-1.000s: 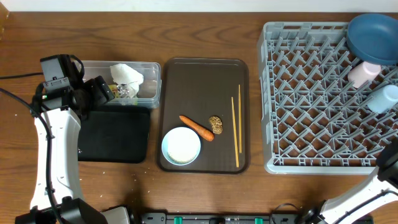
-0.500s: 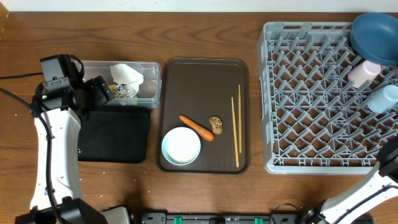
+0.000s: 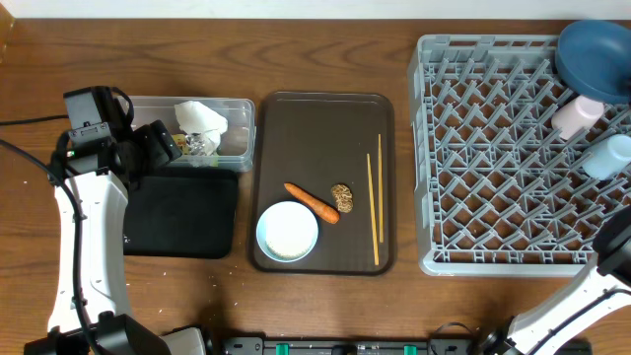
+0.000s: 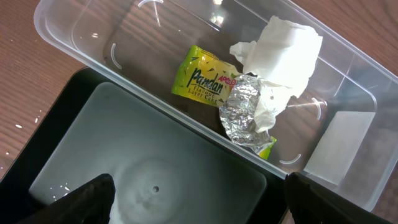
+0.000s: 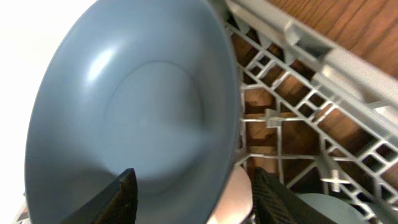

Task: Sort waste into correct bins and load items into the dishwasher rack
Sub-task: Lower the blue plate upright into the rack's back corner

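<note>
The dark-blue bowl (image 3: 595, 54) leans on edge in the back right corner of the grey dishwasher rack (image 3: 493, 148). My right gripper (image 5: 193, 177) is open astride its rim, one finger inside the bowl (image 5: 124, 112), the other outside by the pink cup (image 5: 233, 199). The pink cup (image 3: 575, 115) and light-blue cup (image 3: 606, 156) lie in the rack. My left gripper (image 4: 202, 193) hangs open and empty over the black tray (image 4: 155, 155), beside the clear tub (image 3: 237, 108) holding the napkin (image 4: 283, 46) and yellow-green wrapper (image 4: 202, 78).
The brown serving tray (image 3: 325, 128) in the middle carries the carrot (image 3: 313, 202), a brown food piece (image 3: 342, 196), the small white bowl (image 3: 288, 231) and the chopsticks (image 3: 375, 202). The left arm (image 3: 84, 227) stands along the table's left side.
The blue bowl has shifted slightly toward the rack's back right corner, and the right arm has moved a little at the right edge. The left arm has not moved.
</note>
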`<action>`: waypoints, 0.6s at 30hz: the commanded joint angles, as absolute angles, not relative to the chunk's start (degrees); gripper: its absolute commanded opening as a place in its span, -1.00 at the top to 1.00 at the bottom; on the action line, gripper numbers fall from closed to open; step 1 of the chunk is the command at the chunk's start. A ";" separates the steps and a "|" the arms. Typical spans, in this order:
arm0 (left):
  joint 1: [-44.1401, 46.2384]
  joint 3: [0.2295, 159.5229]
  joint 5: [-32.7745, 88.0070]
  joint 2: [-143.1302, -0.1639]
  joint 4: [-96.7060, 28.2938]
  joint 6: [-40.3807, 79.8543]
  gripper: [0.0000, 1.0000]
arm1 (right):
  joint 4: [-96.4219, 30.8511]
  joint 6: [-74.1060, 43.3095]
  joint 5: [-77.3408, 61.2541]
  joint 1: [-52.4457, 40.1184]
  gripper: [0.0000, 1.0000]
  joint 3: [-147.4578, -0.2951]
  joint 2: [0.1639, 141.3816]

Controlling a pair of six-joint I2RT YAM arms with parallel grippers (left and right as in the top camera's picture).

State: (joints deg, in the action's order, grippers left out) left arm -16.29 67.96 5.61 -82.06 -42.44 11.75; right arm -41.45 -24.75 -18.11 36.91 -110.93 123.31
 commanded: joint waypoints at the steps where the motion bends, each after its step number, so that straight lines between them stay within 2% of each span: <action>1: -16.47 68.27 5.10 -81.65 -42.61 11.44 -0.76 | -41.43 -27.86 -16.60 36.29 0.05 -110.87 125.89; 3: -16.47 68.27 5.10 -81.65 -42.61 11.44 -0.76 | -41.54 -28.32 -15.97 36.32 0.09 -110.87 126.72; 5: -16.47 68.27 5.10 -81.65 -42.61 11.44 -0.76 | -41.52 -28.32 -15.62 36.36 0.23 -110.87 127.39; 7: -16.47 68.27 5.10 -81.65 -42.61 11.44 -0.75 | -41.28 -28.29 -15.62 36.32 0.51 -110.87 127.63; 8: -16.47 68.27 5.10 -81.65 -42.61 11.44 -0.75 | -40.99 -28.29 -15.62 36.29 0.77 -110.87 127.63; 9: -16.47 68.27 5.10 -81.65 -42.61 11.44 -0.75 | -40.53 -28.29 -15.66 36.29 0.95 -110.87 127.61; 18: -16.47 68.27 5.10 -81.65 -42.63 11.44 -0.76 | -38.63 -26.22 -15.66 36.32 0.97 -110.91 126.15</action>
State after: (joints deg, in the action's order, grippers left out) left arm -16.29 67.96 5.58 -82.06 -42.44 11.75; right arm -39.05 -27.97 -15.97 36.80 -110.93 127.07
